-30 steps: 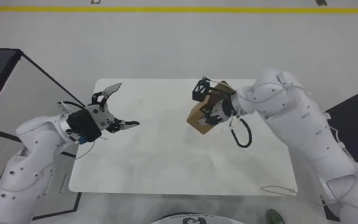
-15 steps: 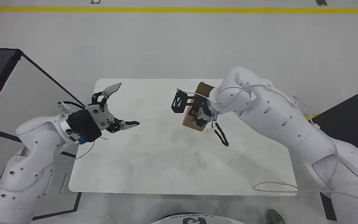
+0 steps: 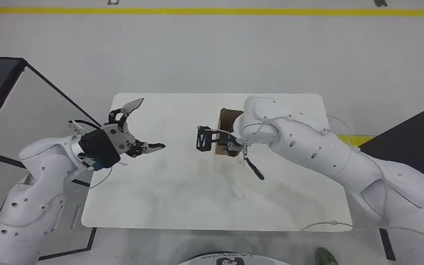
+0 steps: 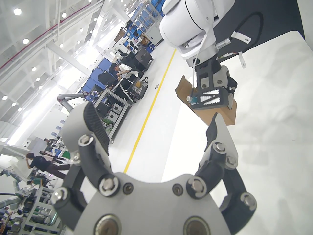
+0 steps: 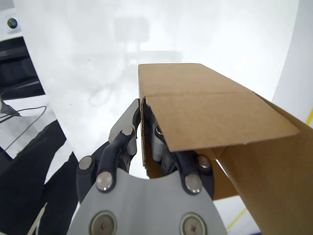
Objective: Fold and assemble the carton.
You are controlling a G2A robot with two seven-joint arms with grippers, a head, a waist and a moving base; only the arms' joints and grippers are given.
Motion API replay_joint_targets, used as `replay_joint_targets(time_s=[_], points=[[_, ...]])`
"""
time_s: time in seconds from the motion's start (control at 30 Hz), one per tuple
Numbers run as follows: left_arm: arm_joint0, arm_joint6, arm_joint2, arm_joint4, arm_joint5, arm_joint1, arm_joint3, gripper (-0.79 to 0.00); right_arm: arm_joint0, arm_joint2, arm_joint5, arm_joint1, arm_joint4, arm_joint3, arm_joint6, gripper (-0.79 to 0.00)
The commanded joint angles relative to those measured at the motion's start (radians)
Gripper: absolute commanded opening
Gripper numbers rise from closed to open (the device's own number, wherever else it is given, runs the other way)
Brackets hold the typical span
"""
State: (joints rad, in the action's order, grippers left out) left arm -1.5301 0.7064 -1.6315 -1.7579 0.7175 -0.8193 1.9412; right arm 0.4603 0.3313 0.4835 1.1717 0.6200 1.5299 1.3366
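The carton [image 3: 228, 118] is a brown cardboard one, partly opened into a box shape. It sits over the middle of the worktop [image 3: 199, 199], somewhat nearer the far edge than the near one. My right hand [image 3: 225, 143] is clenched on it. In my right wrist view the hand [image 5: 143, 123] pinches one cut edge of a side wall, with one finger [image 5: 127, 121] on the outside and the other tucked inside the carton [image 5: 207, 106]. From that pinched edge a flat panel with a crease across it leans out over the white worktop [image 5: 171, 25], and a second wall runs off beside it. I cannot tell whether the carton's lowest corner touches the worktop or hangs just above it. Seen from my left wrist, the carton [image 4: 183, 91] is tilted, with one corner raised toward the floor side and my right arm coming down onto it from above. A black cable [image 3: 250, 165] loops off my right wrist just beside the carton. My left hand [image 3: 151, 124] is released, its two fingers spread wide. It is at the left side of the worktop, well apart from the carton and turned to face it. In its own view the carton shows beyond the tip of this hand's right-hand finger. Past the far edge, a yellow line [image 3: 212, 10] runs along the floor.
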Motion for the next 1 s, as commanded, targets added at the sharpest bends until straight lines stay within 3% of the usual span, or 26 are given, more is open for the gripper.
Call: replay_joint_targets(time_s=[0.0, 0.13, 0.53, 0.73, 0.97], points=[[0.000, 0.000, 0.000, 0.000, 0.000, 0.000, 0.000, 0.000, -0.015, -0.034, 0.019, 0.022, 0.018, -0.031, -0.019, -0.785], [0.000, 0.000, 0.000, 0.000, 0.000, 0.000, 0.000, 0.000, -0.027, -0.073, 0.063, 0.064, 0.043, -0.100, -0.073, -0.785], [0.000, 0.000, 0.000, 0.000, 0.000, 0.000, 0.000, 0.000, 0.003, -0.092, 0.080, 0.071, 0.090, -0.115, -0.127, -0.785], [0.000, 0.000, 0.000, 0.000, 0.000, 0.000, 0.000, 0.000, 0.032, -0.121, 0.132, 0.100, 0.178, -0.185, -0.241, -0.785], [0.000, 0.000, 0.000, 0.000, 0.000, 0.000, 0.000, 0.000, 0.040, -0.141, 0.147, 0.141, 0.236, -0.247, -0.281, -0.785]])
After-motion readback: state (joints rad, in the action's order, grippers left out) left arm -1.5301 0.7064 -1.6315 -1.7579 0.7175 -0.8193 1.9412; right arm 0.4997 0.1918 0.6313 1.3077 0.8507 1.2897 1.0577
